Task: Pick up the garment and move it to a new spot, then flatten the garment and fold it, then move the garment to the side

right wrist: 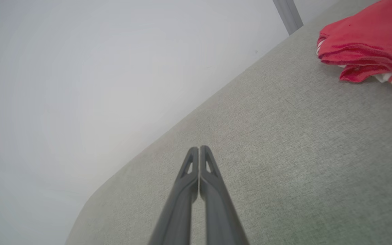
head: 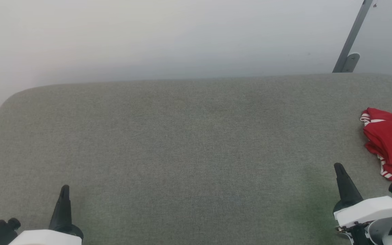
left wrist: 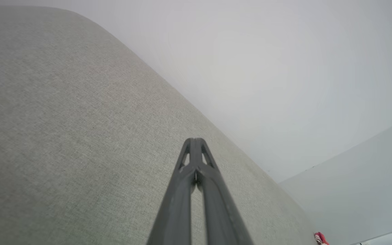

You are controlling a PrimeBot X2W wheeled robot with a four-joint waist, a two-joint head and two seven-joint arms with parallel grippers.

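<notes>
Okay, garment [head: 391,146] lay in a bunched heap at the right edge of the frame on the grey fabric table [head: 182,136], near the right claw [head: 338,167], up and right of it, not touching. Plain table fabric lay between them. Right claw was fully closed, holding nothing. Left claw [head: 65,189] at lower left was likewise closed and empty, well apart from the garment. Grey metal strut [head: 352,37] stood upper right.

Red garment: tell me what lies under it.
The garment rests directly on the grey fabric surface. Its own layers cover anything beneath them, and its right part runs out of the head view.
</notes>
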